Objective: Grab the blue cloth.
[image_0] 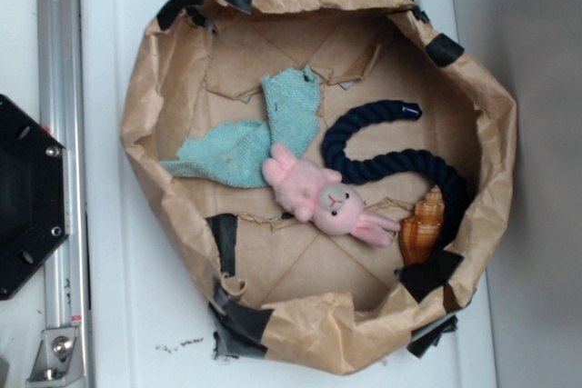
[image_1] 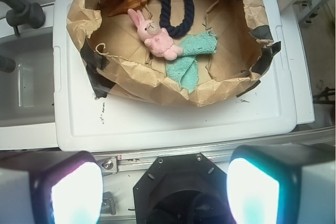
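We see a light teal-blue cloth [image_0: 244, 141], a pink plush bunny [image_0: 326, 200], a dark navy rope [image_0: 391, 163], an orange-brown striped shell [image_0: 423, 228], and a tan paper basin [image_0: 496, 134] patched with black tape [image_0: 224, 241] at lower left.

Looked down from high above the white tray [image_1: 173, 119]. Gripper [image_1: 164, 190] spread wide along the bottom edge, one glowing fingertip [image_1: 73, 192] at lower left, the other at lower right, nothing between them. Up top, crumpled brown paper nest [image_1: 157, 85] patched with black tape. Inside, blue cloth [image_1: 191, 59] sprawled right of centre, touching the pink plush bunny [image_1: 153, 35]. Dark navy rope [image_1: 170, 9] curled behind the bunny; shell [image_1: 128, 1] at upper left.
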Motion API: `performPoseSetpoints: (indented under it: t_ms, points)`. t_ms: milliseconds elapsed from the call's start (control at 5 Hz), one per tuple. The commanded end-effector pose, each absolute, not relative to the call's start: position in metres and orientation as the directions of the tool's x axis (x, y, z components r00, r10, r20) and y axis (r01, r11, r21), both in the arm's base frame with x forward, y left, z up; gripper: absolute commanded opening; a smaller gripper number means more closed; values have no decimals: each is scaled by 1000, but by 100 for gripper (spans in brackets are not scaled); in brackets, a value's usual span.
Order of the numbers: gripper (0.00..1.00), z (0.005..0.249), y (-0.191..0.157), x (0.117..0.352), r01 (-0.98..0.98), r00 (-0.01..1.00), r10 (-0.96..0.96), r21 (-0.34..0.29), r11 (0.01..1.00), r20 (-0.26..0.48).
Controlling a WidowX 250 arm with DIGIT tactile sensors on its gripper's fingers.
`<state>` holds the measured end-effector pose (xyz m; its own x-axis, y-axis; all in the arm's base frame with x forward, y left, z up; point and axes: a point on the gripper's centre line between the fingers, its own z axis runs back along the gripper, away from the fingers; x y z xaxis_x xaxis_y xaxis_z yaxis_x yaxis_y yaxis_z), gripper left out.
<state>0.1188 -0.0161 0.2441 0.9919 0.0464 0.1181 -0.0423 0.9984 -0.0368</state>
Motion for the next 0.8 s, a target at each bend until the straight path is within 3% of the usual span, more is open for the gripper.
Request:
performPoseSetpoints:
  t_ms: [0, 200, 600]
  points:
    - [100, 244, -16, 119, -42, 992, 46, -37, 998, 118]
    - [100, 211, 2, 169, -59, 992, 56, 24, 998, 111]
    - [100, 122, 24, 271, 66, 992, -71, 52, 996, 103]
